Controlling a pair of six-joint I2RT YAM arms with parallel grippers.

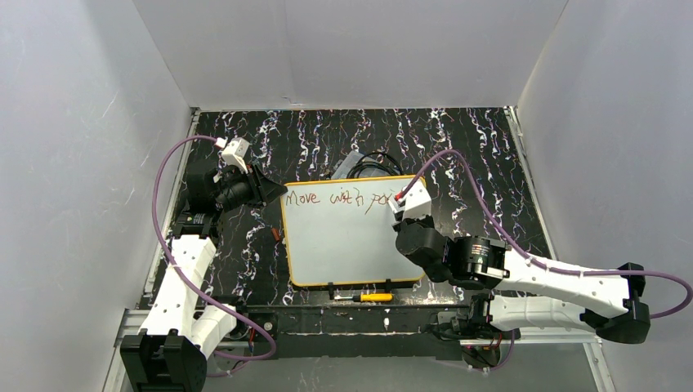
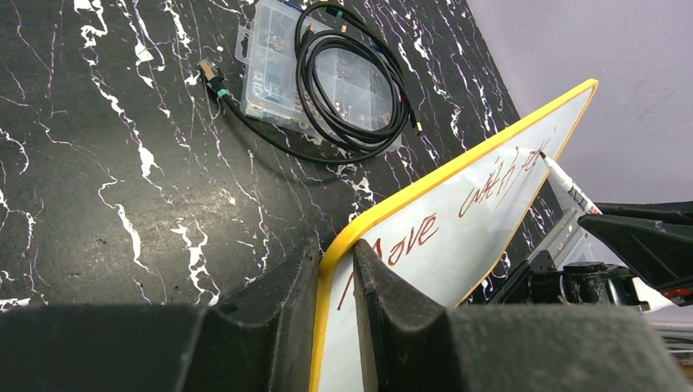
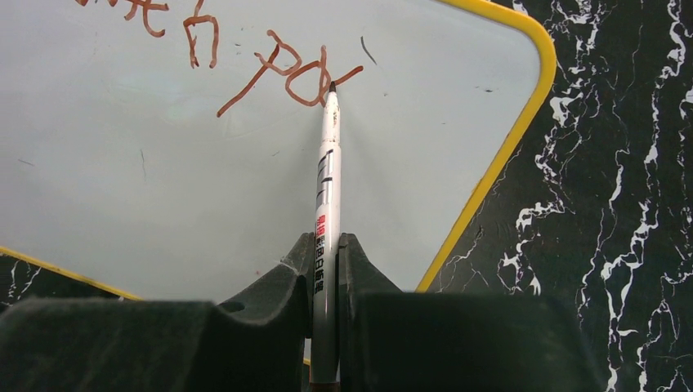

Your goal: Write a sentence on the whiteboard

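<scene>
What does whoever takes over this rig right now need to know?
Left gripper: shut on the yellow rim of the large white rectangular whiteboard, at its far left corner.
Right gripper: shut on a slim white marker pen, tip at the last stroke.
Done: reddish-brown handwritten lettering reads "Move with", plus a started third word.
Left: finish the sentence.

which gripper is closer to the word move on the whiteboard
Left. The left gripper clamps the whiteboard rim right beside "Move"; the right gripper holds the marker at the line's other end.
</scene>
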